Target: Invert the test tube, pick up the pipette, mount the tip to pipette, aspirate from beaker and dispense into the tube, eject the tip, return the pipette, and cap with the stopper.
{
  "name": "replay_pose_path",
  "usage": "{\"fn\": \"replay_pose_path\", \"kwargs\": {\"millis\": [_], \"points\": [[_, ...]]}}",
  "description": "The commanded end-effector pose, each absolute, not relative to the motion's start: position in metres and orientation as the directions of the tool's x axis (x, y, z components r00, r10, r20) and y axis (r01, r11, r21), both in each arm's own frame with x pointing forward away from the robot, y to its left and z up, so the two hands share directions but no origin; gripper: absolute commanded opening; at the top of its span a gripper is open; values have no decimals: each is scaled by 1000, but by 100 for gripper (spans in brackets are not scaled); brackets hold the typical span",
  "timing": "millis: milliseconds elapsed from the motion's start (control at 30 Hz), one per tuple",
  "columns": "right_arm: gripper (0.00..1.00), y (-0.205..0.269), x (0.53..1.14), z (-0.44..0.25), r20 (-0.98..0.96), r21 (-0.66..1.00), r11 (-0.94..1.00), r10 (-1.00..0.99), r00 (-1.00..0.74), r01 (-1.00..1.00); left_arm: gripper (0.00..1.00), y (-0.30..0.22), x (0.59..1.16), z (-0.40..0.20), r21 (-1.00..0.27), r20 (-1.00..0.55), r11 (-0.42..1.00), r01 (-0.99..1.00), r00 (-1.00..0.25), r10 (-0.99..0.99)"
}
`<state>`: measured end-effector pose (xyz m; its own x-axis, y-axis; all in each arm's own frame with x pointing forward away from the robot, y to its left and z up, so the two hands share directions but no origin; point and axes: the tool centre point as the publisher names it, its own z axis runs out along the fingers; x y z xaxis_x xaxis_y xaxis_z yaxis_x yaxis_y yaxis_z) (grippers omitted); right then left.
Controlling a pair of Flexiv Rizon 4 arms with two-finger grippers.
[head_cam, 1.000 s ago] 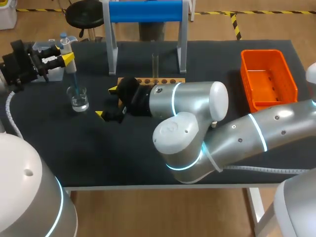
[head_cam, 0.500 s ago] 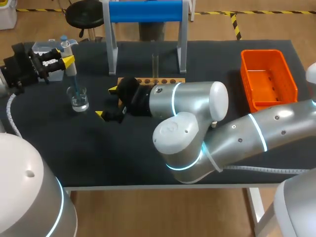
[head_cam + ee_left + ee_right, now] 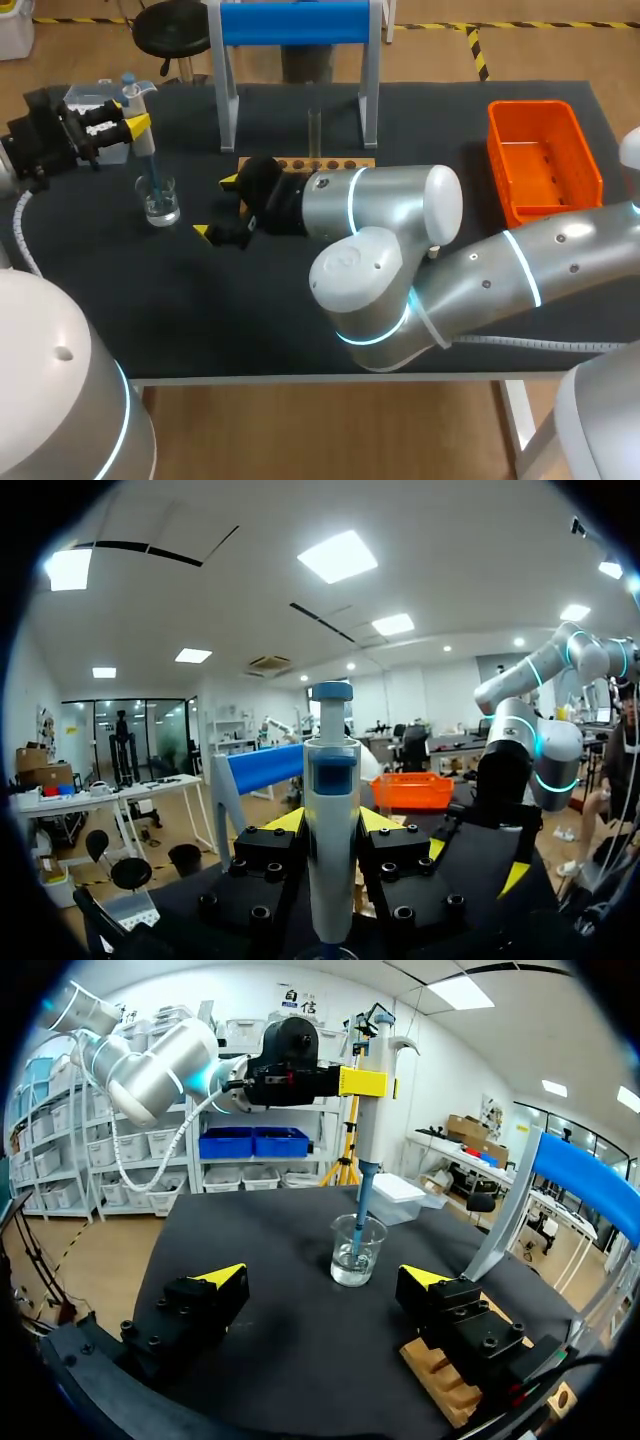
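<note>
My left gripper (image 3: 130, 122) is shut on the white pipette (image 3: 332, 820), which stands upright between its fingers. The pipette's blue tip (image 3: 358, 1215) reaches down into the glass beaker (image 3: 160, 200), which holds clear liquid. In the right wrist view the beaker (image 3: 357, 1250) stands ahead of my right gripper (image 3: 325, 1280), whose fingers are spread wide with nothing between them. My right gripper (image 3: 225, 208) rests low over the mat to the right of the beaker. A clear test tube (image 3: 314, 135) stands upright in the wooden rack (image 3: 305, 163) behind it.
An orange basket (image 3: 545, 160) sits at the table's right rear. A blue roll on a white stand (image 3: 295, 22) spans the back middle. A clear tip box (image 3: 95, 100) lies behind my left gripper. The wooden rack (image 3: 450, 1380) is right beside my right gripper's finger.
My left gripper with the pipette has moved down slightly; the tip stays in the beaker. The right arm has not moved.
</note>
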<state>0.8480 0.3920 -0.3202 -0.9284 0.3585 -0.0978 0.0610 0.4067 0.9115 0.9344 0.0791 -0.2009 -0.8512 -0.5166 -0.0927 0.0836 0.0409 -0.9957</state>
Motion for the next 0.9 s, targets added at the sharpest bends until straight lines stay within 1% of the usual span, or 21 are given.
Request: {"fn": "replay_pose_path", "kwargs": {"millis": [33, 433, 767, 900], "points": [[100, 394, 847, -322, -99, 912, 405, 363, -927, 60, 0, 80, 935, -203, -996, -90, 35, 84, -850, -519], [100, 394, 847, -322, -99, 912, 405, 363, -927, 60, 0, 80, 935, -203, -996, -90, 35, 84, -850, -519], [100, 375, 844, -271, -101, 920, 391, 284, -953, 19, 0, 80, 935, -203, -996, -90, 35, 84, -850, -519], [100, 366, 846, -241, -132, 921, 388, 216, -967, -39, 0, 80, 935, -203, -996, -90, 35, 84, -850, -519]]}}
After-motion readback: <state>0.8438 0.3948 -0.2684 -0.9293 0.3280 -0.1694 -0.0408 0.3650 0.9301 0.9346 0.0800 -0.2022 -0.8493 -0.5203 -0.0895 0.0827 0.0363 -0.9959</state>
